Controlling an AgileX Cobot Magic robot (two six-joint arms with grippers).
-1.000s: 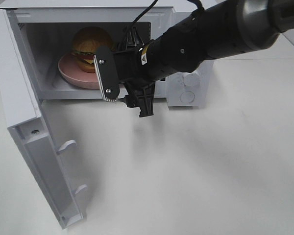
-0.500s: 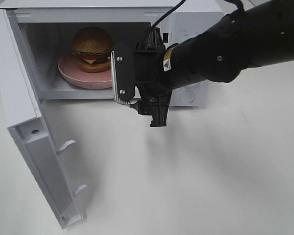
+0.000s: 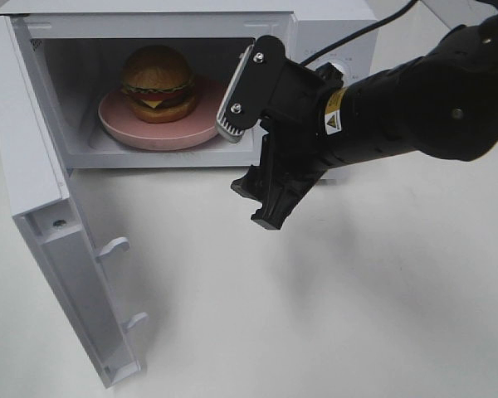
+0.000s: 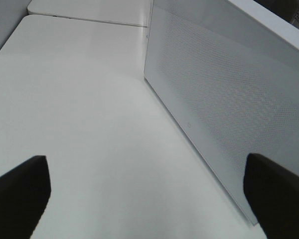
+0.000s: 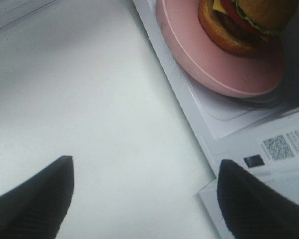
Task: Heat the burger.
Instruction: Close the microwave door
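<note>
Two pincers are shown with jaws spread wide and nothing held. The left gripper [image 4: 149, 199] is seen only in its own wrist view, beside the perforated side wall of the microwave [image 4: 224, 99]. The right gripper [image 3: 249, 174] is hung in front of the open cavity. Over the last second the right gripper has been drawn back from the opening and turned, while the burger [image 3: 156, 81] is left unmoved on the pink plate [image 3: 124, 133] inside. The loading step is therefore judged done. The door [image 3: 46, 207] is swung fully open, so closing it is judged to be needed before heating is started.
</note>
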